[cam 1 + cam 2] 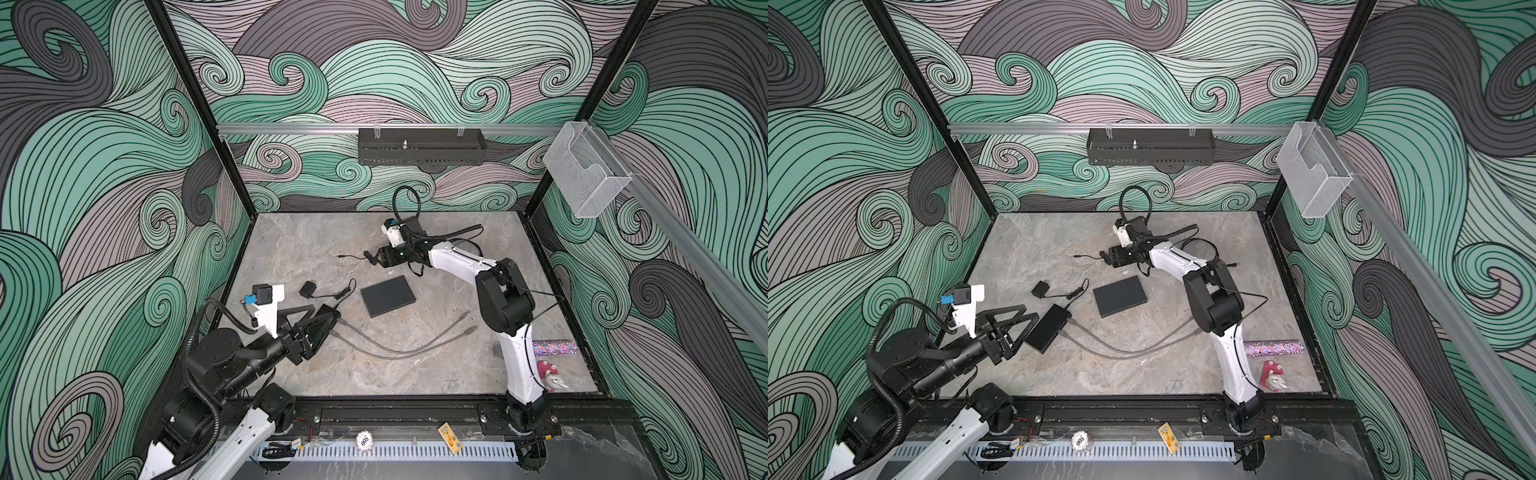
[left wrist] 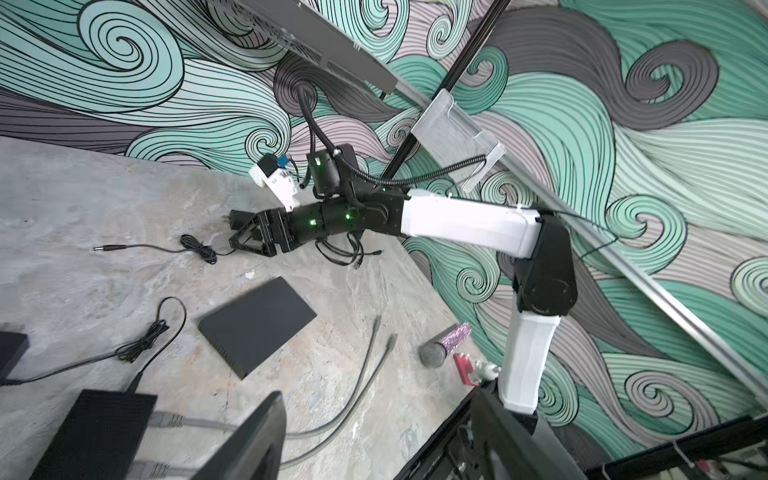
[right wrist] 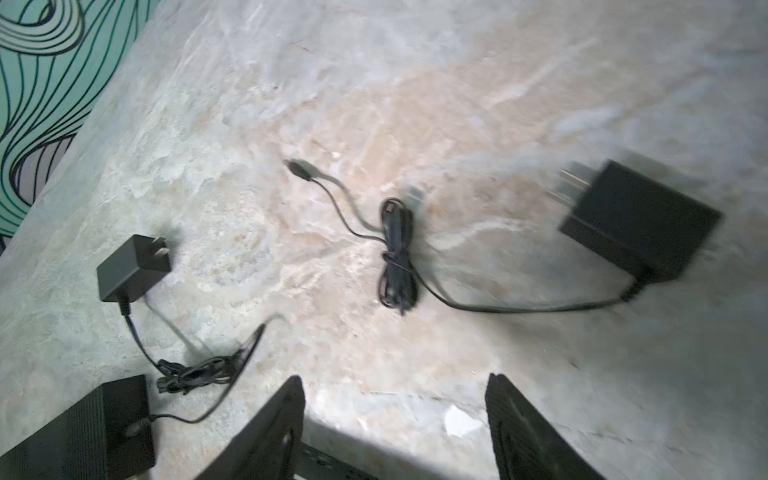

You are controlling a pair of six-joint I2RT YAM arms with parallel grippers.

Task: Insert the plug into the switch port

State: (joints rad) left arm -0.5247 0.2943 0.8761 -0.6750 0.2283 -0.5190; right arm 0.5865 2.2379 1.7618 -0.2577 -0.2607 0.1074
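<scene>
Right claw [image 3: 394,377] hangs over the far tabletop [image 1: 291,249], jaws apart and empty, with the loose plug [image 3: 297,168] lying just to its left. Nearer me sits the flat switch [image 1: 388,296]; my left claw [image 1: 1030,328] gapes empty at near left.

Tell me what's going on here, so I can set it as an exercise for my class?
The right gripper, open and empty, hovers over the table near a loose power adapter whose cord ends in a barrel plug lying free. The left gripper, also open, is held high above the table, where a network switch has two grey cables already plugged in. A second switch lies unconnected mid-table. No insertion yet.
</scene>
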